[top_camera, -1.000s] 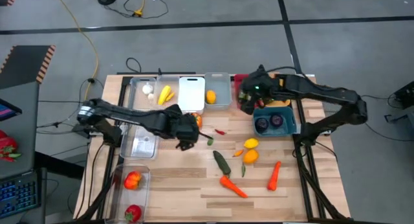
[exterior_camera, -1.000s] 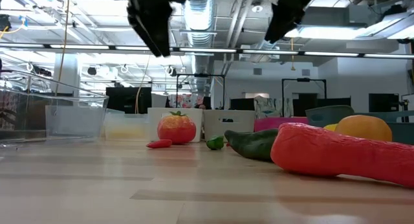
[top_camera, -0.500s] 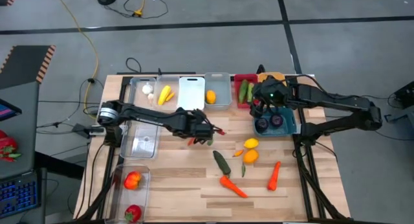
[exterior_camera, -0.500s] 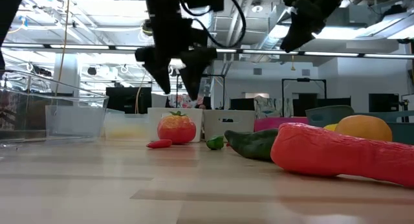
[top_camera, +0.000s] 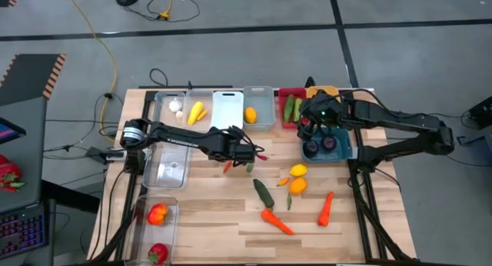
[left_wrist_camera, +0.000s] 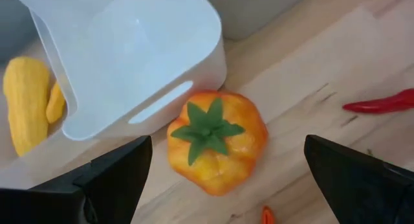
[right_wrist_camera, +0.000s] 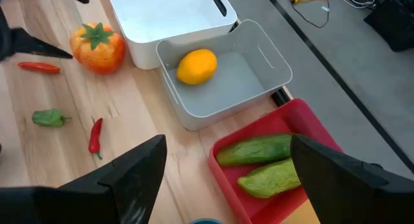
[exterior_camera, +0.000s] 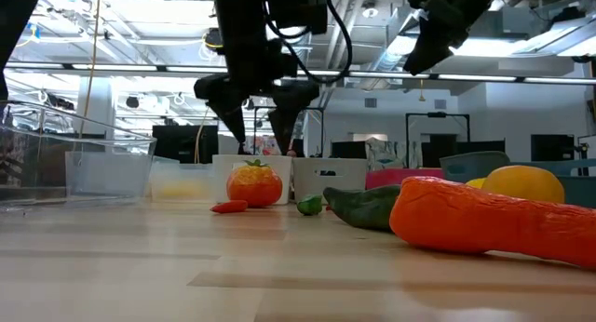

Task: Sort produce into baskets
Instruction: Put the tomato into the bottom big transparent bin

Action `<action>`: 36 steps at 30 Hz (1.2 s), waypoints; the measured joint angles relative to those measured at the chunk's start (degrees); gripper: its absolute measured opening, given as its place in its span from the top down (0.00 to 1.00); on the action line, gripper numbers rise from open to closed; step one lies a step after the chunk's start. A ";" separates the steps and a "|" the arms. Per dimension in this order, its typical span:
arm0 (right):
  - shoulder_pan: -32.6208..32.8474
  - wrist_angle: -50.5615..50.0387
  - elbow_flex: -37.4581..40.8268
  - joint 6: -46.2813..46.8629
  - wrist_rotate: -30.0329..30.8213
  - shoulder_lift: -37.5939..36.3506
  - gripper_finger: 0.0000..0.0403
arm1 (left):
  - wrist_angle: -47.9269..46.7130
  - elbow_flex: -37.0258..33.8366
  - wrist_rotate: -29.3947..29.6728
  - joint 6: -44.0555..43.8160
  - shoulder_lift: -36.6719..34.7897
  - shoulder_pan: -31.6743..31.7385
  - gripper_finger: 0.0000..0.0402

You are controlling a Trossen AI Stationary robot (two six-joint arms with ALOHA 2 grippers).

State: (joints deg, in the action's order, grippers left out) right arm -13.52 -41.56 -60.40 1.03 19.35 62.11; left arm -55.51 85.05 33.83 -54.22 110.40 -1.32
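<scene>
An orange-red tomato with a green stalk [left_wrist_camera: 217, 140] sits on the table against the white basket [left_wrist_camera: 129, 56]; it also shows in the low view [exterior_camera: 254, 184]. My left gripper [left_wrist_camera: 228, 149] is open above it, one finger on either side, touching nothing; it shows in the high view [top_camera: 240, 151] and the low view [exterior_camera: 259, 122]. My right gripper [right_wrist_camera: 226, 162] is open and empty, high above the table between the red basket [top_camera: 286, 97] with two cucumbers [right_wrist_camera: 259, 149] and the teal basket [top_camera: 344, 147] with purple rounds [top_camera: 321, 144].
Far-edge baskets hold garlic [top_camera: 175, 106], yellow pieces [top_camera: 196, 112] and a lemon [top_camera: 250, 114]. Red chilies [top_camera: 262, 154] [top_camera: 227, 167] lie near the tomato. A cucumber [top_camera: 264, 193], carrots [top_camera: 277, 220] [top_camera: 325, 208] and lemons [top_camera: 298, 171] lie mid-table. A clear basket at the near left holds tomatoes [top_camera: 157, 214].
My left gripper has gone toward the table's right and far edges and come down, and now stands open over the tomato. My right gripper moved from over the red basket toward the teal basket, then kept still. The tomato has stayed in place.
</scene>
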 joint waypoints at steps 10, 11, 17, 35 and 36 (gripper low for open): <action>0.00 -0.20 0.00 -0.04 0.00 0.02 0.12 | 0.03 -0.08 1.40 -3.07 2.94 -1.05 0.03; 0.00 -0.20 0.00 -0.04 0.00 0.02 0.12 | -0.90 -0.09 1.35 -3.25 3.37 -1.05 0.03; 0.00 -0.63 -0.02 -0.19 0.02 0.02 0.11 | -1.41 -0.19 4.16 -3.40 7.14 -1.05 0.03; 0.00 -1.44 -0.02 -0.03 0.04 0.02 0.11 | 1.53 -0.12 5.71 -1.08 10.72 -0.92 0.03; 0.00 -1.46 -0.02 -0.03 0.02 0.02 0.11 | 1.52 -0.12 5.61 -1.07 10.72 -0.92 0.03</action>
State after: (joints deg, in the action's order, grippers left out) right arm -13.52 -43.03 -60.42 1.01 19.38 62.13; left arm -53.99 84.93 39.44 -55.29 121.12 -2.24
